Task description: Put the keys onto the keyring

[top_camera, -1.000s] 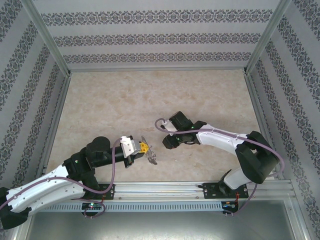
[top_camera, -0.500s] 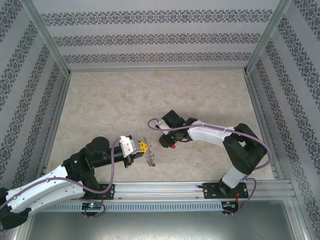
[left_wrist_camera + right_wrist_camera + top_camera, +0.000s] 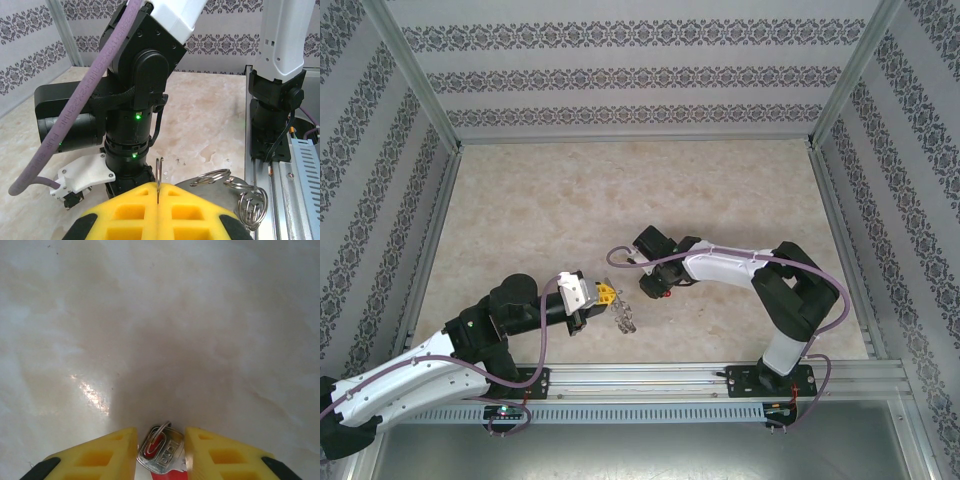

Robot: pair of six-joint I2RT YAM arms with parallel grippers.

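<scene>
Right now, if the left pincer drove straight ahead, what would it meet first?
The right arm's black wrist, dead ahead of the left pincer beyond the keyring it holds; depth unclear.

right arm (image 3: 720,265): wrist swung left, elbow drawn in | right pincer (image 3: 161,432): jaws narrowed around key (image 3: 161,452)

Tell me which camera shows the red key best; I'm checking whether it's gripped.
The right wrist view: the key sits close up between the right pincer's yellow fingers, filling the gap, though actual contact is unclear. In the top external view the key is a red speck at that pincer's tip.
</scene>
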